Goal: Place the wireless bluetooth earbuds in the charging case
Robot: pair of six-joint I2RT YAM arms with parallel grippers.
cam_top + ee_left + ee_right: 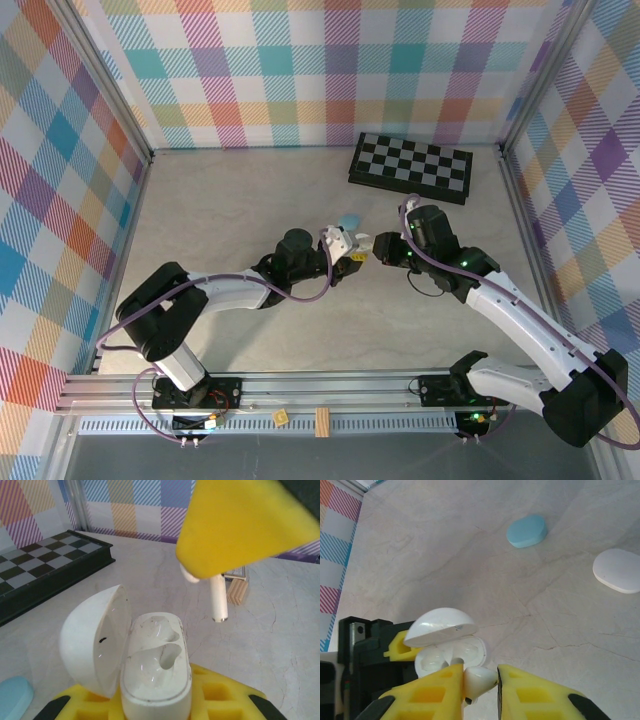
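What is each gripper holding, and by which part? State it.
Left gripper clamps the open white charging case by its lower body. Right gripper pinches a white earbud by its head end, stem free.

walls (330, 70): pastel plaid | table (230, 200): pale marbled | chessboard (411, 166): folded, far right

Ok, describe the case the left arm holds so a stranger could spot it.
From the chessboard at the back right of the table, come toward the middle where both arms meet. The white case sits in the left gripper, lid flipped open, unlike the closed blue case and closed white case lying flat.
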